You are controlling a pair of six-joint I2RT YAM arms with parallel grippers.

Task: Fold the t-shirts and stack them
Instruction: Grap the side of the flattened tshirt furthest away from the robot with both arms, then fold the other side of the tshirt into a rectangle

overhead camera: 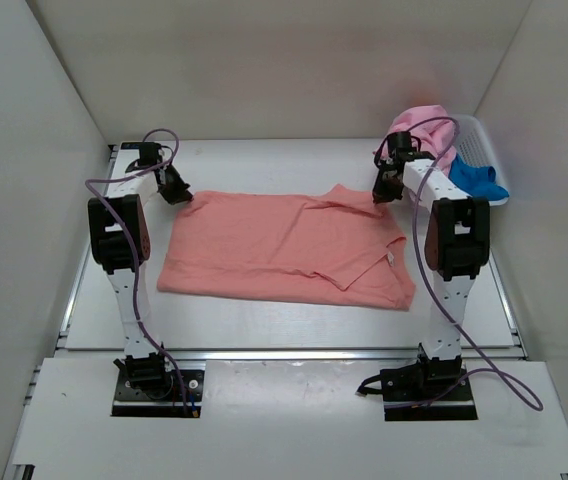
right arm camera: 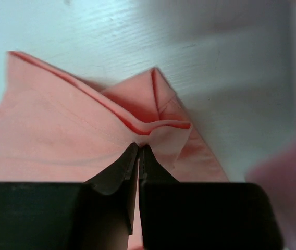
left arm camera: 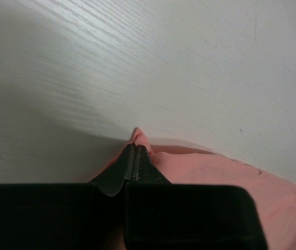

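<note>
A salmon-coral t-shirt [overhead camera: 284,248] lies spread across the middle of the table, partly folded, its collar at the right. My left gripper [overhead camera: 177,193] is shut on the shirt's far left corner [left arm camera: 137,136], seen pinched between the jaws in the left wrist view. My right gripper [overhead camera: 384,192] is shut on the shirt's far right edge [right arm camera: 153,127], where the cloth bunches in a fold. A lighter pink t-shirt [overhead camera: 419,122] and a bright blue t-shirt [overhead camera: 476,180] lie in the white basket [overhead camera: 484,140] at the far right.
White walls close in the table on the left, back and right. The basket stands against the right wall just behind my right arm. Purple cables loop over both arms. Bare table shows in front of the shirt [overhead camera: 264,325].
</note>
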